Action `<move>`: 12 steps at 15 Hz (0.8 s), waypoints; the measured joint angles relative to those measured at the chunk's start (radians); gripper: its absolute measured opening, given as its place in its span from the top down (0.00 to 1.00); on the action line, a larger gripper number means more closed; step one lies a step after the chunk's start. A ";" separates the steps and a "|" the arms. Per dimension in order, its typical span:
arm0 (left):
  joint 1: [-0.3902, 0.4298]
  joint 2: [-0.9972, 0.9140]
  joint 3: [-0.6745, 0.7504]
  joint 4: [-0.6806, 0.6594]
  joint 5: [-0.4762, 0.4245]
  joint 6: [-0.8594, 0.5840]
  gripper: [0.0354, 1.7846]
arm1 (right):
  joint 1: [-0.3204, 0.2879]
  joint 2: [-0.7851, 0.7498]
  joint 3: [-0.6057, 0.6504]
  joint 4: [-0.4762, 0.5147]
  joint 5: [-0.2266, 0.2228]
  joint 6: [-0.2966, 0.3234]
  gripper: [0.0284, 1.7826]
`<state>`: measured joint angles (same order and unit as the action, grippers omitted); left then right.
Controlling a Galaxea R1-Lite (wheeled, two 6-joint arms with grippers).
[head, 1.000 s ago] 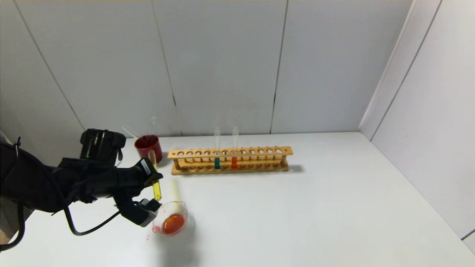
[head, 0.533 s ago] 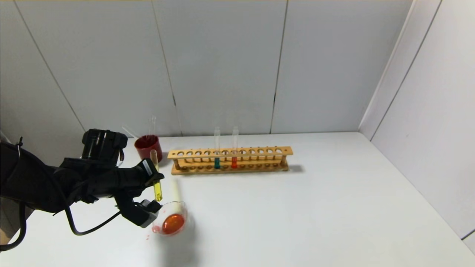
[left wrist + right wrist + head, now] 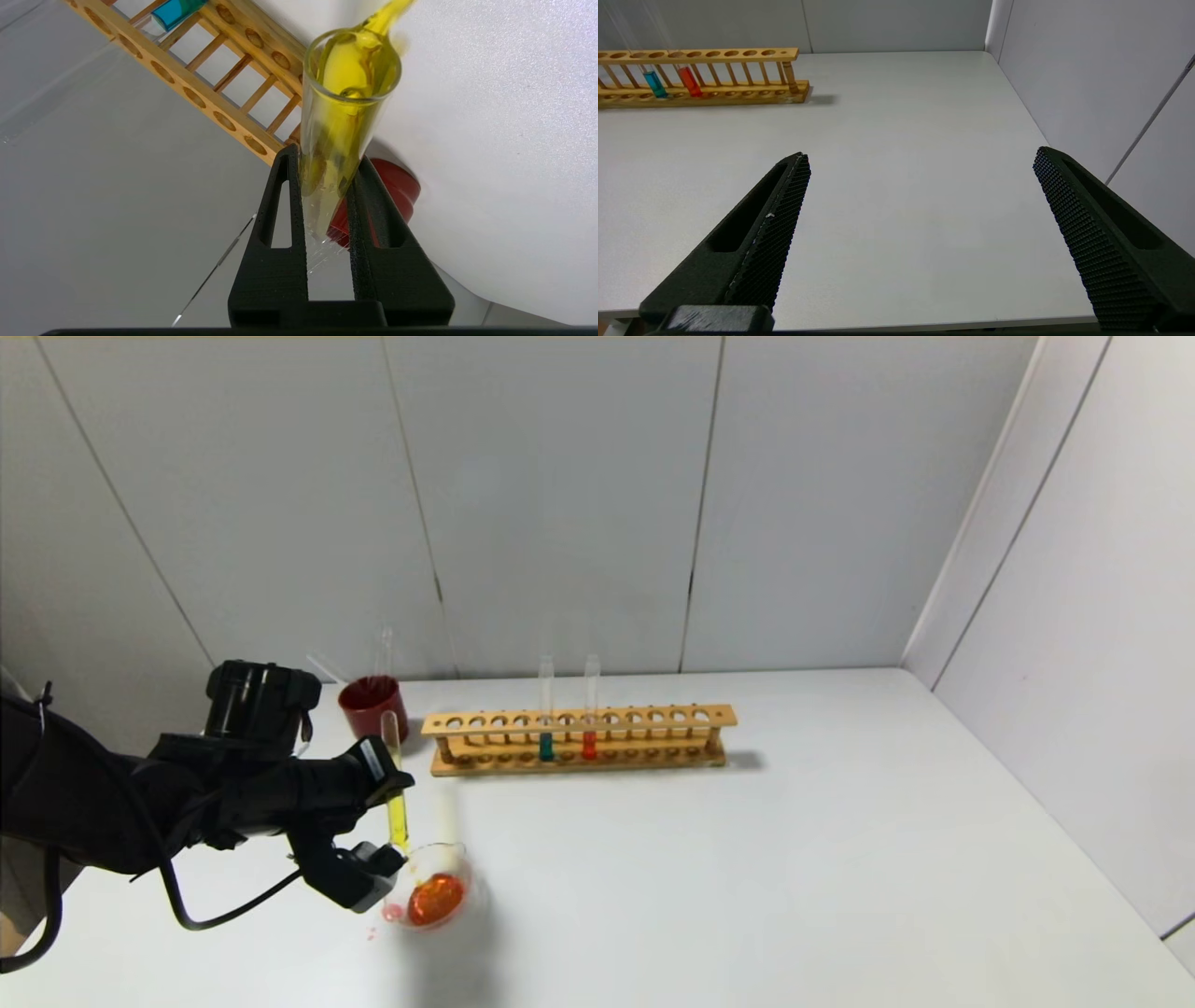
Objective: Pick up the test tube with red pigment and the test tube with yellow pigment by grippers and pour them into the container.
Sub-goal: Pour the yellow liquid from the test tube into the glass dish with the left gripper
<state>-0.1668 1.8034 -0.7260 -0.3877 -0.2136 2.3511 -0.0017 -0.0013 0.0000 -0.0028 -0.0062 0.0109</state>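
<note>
Pouring is under way: the left gripper [image 3: 385,821], near the robot's left edge of the tabletop [image 3: 766,859], has its jaws pinching the test tube with yellow pigment [image 3: 395,793], which is inverted with its mouth just above the rim of the container [image 3: 437,896]. In the left wrist view yellow liquid streams from the tube's open mouth [image 3: 351,65].

The main risk, as I judge it, is a miss. The tube's mouth sits at the beaker's near rim rather than over its middle, so a small drift toward the gripper would send yellow liquid onto the tabletop, where pinkish drops [image 3: 387,915] already lie beside the glass. The tube could also knock the light beaker and tip it, or the smooth glass could slip between the jaws.

The container holds a shallow pool of orange-red liquid. The wooden rack [image 3: 579,739] farther back carries a tube with teal-green liquid [image 3: 546,745] and the test tube with red pigment [image 3: 589,744], both upright. A dark red cup [image 3: 373,706] stands beside the rack's left end with what look like clear tubes in it.

The right gripper [image 3: 920,224] is parked well above the tabletop's near edge, jaws spread wide and empty.
</note>
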 joint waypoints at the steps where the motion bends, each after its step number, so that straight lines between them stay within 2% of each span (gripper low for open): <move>1: -0.004 -0.002 0.001 -0.001 0.004 0.000 0.85 | 0.000 0.000 0.000 0.000 0.000 0.000 0.02; 12: -0.025 -0.009 0.006 -0.001 0.034 0.016 0.85 | 0.000 0.000 0.000 0.000 0.000 0.000 0.02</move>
<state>-0.1919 1.7949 -0.7202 -0.3885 -0.1794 2.3674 -0.0017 -0.0013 0.0000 -0.0028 -0.0062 0.0109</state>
